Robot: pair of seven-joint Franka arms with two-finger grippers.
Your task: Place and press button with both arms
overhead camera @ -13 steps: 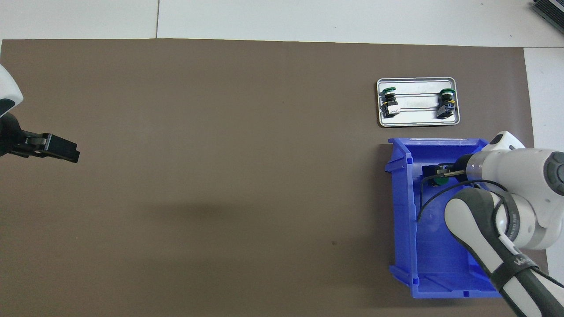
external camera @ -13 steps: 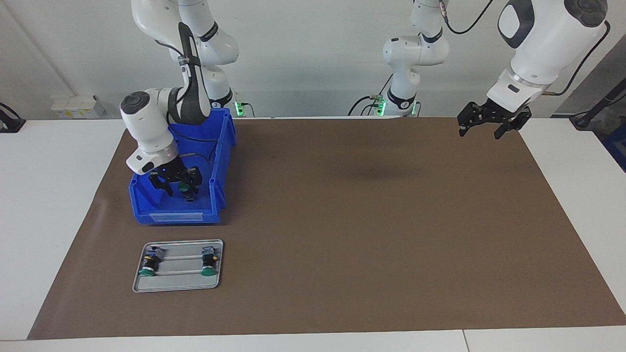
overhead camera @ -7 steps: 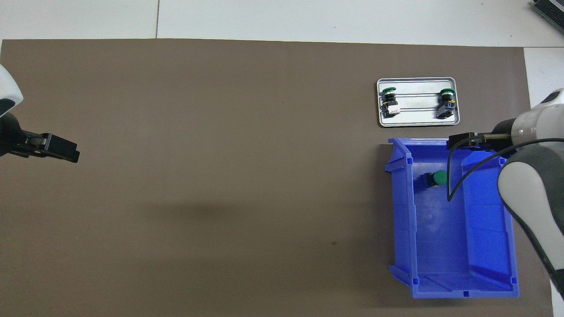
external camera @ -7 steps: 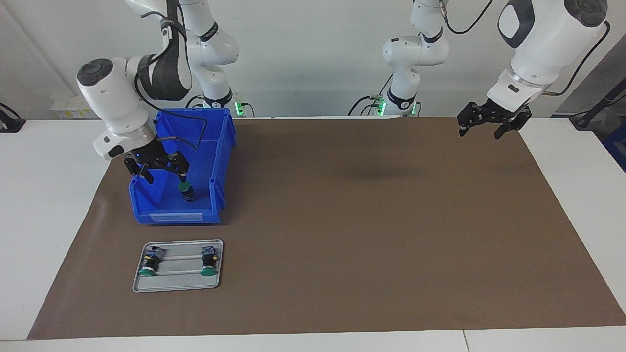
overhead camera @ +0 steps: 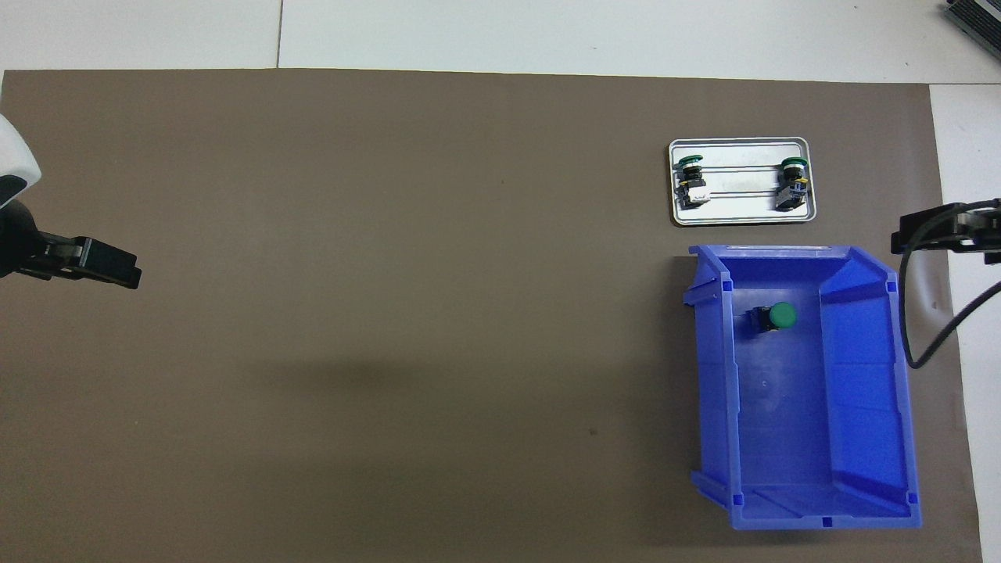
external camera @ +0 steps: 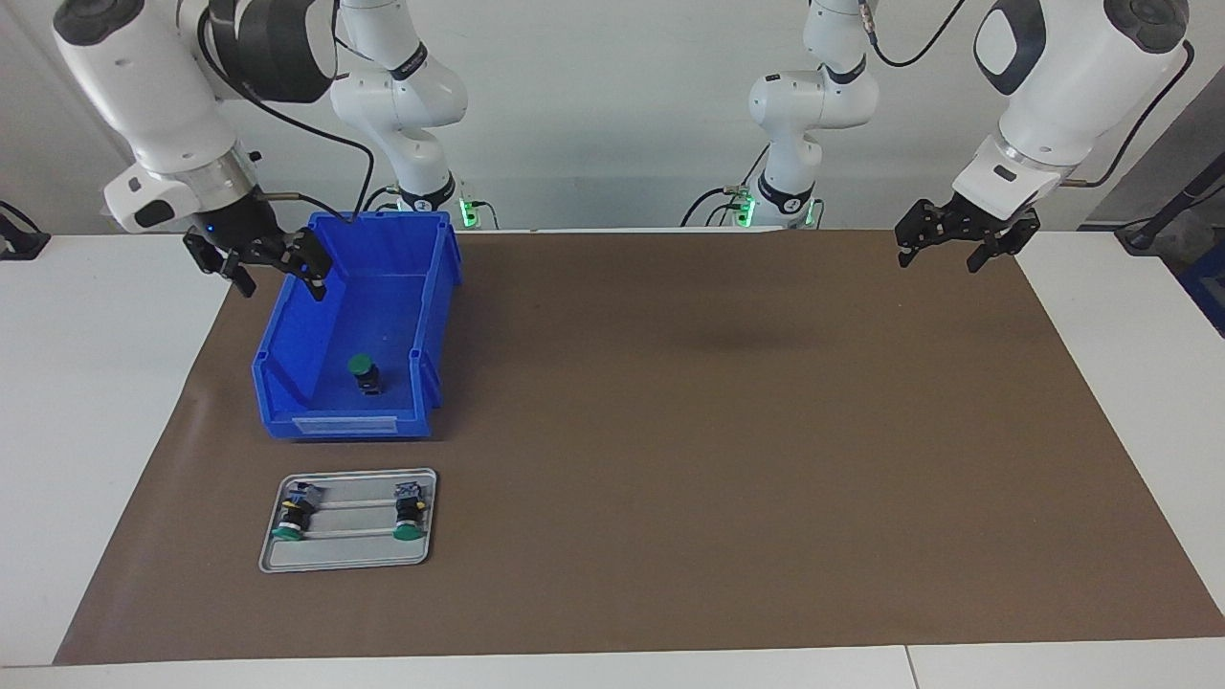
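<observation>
A green-capped button [external camera: 362, 370] stands alone in the blue bin [external camera: 340, 426]; it also shows in the overhead view [overhead camera: 775, 317]. My right gripper [external camera: 278, 275] is open and empty, raised in the air over the bin's rim at the right arm's end of the table. Only its tip shows in the overhead view [overhead camera: 932, 233]. My left gripper [external camera: 942, 255] is open and empty, and waits in the air over the mat at the left arm's end; it also shows in the overhead view [overhead camera: 102, 266].
A metal tray [external camera: 347, 555] lies farther from the robots than the bin and holds two more green-capped buttons [external camera: 289, 518] [external camera: 410, 514]. In the overhead view the tray [overhead camera: 743, 213] and the bin [overhead camera: 710, 391] sit on a brown mat [overhead camera: 391, 274].
My right gripper has risen out of the bin and moved toward the right arm's end of the table, leaving the button in the bin. The left arm has not moved.
</observation>
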